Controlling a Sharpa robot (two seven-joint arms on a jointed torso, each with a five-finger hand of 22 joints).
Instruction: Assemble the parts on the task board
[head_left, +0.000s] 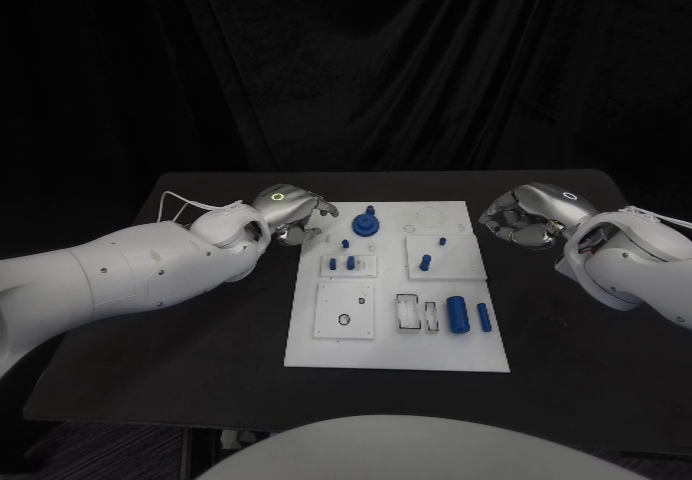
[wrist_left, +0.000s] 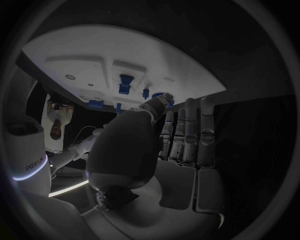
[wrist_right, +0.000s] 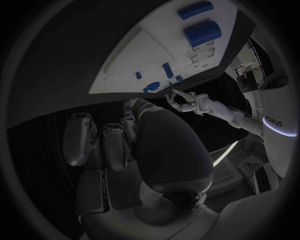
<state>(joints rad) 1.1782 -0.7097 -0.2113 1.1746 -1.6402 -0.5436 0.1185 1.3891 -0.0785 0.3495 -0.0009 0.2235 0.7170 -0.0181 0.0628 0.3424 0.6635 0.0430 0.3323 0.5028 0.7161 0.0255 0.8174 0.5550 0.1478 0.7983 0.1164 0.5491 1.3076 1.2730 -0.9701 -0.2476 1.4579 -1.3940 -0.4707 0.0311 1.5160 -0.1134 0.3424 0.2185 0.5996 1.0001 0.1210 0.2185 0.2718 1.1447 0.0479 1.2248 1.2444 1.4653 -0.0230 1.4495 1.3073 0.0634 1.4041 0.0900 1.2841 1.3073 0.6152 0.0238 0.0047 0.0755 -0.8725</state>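
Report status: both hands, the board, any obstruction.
Left hand empty, fingers apart, at task board's far left corner. Right hand curled, empty, off its right edge. Blue parts on board, untouched. Nothing in the way.

Bare black table (head_left: 202, 340) flanks the task board (head_left: 397, 345) on both sides.

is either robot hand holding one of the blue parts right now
No, in the head view the left robot hand reaches over the task board's far left corner, the right robot hand sits off its right edge, and the blue parts lie on the board.
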